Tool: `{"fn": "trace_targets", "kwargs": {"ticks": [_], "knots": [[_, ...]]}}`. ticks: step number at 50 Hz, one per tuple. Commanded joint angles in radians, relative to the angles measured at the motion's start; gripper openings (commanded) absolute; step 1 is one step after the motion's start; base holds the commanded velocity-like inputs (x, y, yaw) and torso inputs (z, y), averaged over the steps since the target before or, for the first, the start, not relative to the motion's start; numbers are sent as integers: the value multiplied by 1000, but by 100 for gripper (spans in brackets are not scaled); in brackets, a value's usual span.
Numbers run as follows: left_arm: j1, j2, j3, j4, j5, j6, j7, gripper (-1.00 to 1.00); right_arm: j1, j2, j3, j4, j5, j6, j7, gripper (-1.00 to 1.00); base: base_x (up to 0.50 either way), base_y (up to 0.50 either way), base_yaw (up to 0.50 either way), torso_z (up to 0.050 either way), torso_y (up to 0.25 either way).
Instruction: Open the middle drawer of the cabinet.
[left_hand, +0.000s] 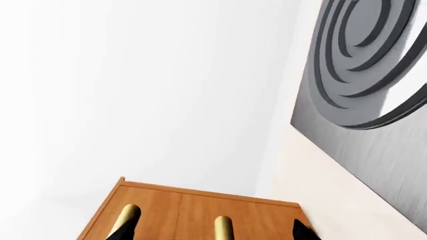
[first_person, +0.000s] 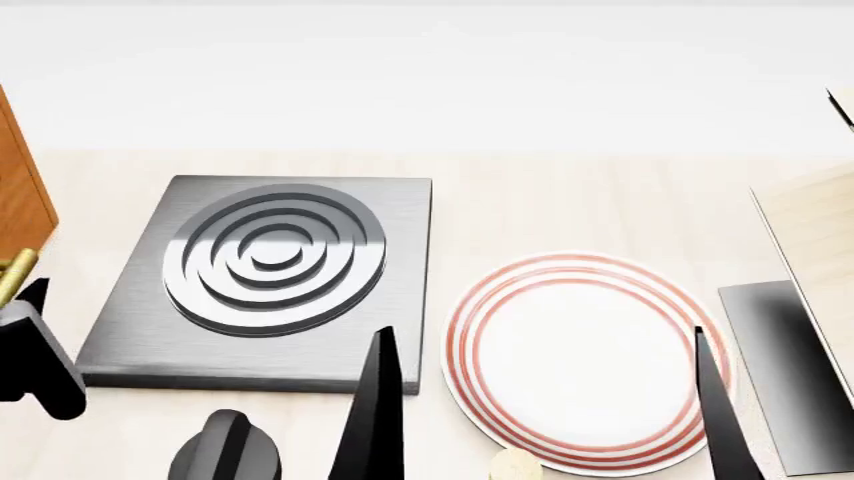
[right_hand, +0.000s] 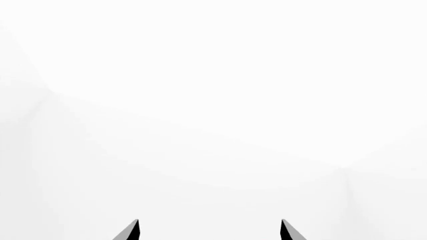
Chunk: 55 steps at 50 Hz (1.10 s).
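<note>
Close in, the left end effector spreads wide around a brass bar handle on the wood-grain cabinet.

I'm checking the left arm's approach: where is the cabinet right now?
The cabinet sits at the head view's far left edge, just left of the stove plate. The left gripper faces its brass-handled front in the left wrist view.

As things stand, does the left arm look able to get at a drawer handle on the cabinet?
Probably yes. The left pincer is open right at the cabinet front, one brass handle between its fingertips, nothing between them. Which drawer that handle belongs to is unclear.
</note>
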Motion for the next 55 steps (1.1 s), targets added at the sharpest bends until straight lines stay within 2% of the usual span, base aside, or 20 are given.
{"fn": "trace_targets", "kwargs": {"ticks": [1,55], "knots": [[5,26,-11,-19,53,-15,10,100,3,-20,19,0,-23,-1,-26,100,0,0,0,0,0],[146,135,-28,-384,63,122,82,100,7,-20,23,0,-14,8,-31,100,0,0,0,0,0]]}}
